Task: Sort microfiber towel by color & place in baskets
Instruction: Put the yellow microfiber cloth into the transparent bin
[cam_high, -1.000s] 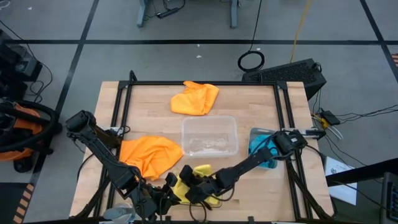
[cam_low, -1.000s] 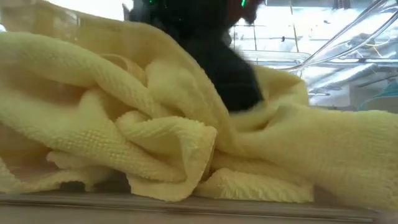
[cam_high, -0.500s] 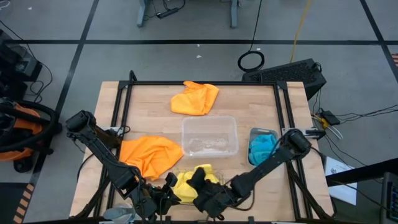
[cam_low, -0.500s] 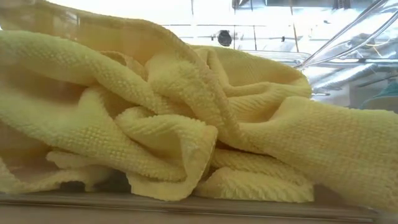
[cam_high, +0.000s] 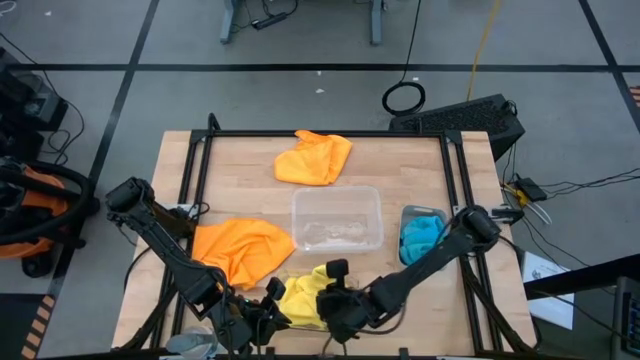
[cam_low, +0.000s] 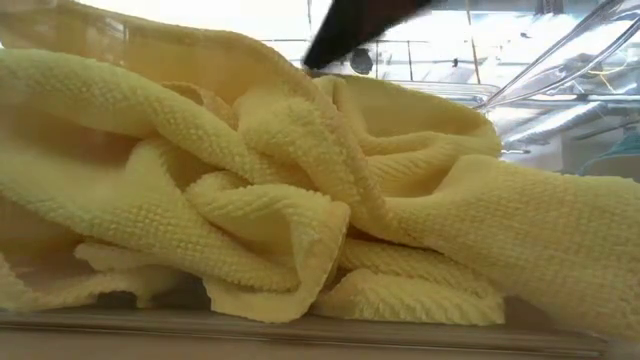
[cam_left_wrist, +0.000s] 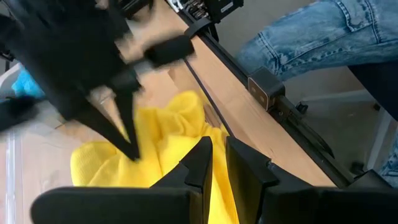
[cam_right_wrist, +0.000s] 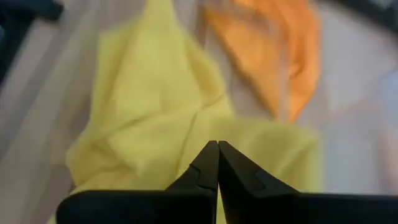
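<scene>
Above the yellow towel (cam_high: 308, 297), right gripper (cam_right_wrist: 217, 163) jaws pressed together, empty; left gripper (cam_left_wrist: 216, 163) jaws nearly together, empty.

Crumpled yellow towels (cam_high: 303, 297) lie bunched just beside the right claw (cam_high: 337, 268) and the left claw (cam_high: 272, 292). An orange towel (cam_high: 243, 248) spreads near the left claw, another (cam_high: 314, 157) far off. Clear basket (cam_high: 337, 218) and blue towels (cam_high: 421, 237) sit beyond the right claw.

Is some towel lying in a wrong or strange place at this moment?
Yes. Two orange towels lie on the bare table, one at the far edge, one near the left side, while the clear basket between them holds no towel.
</scene>
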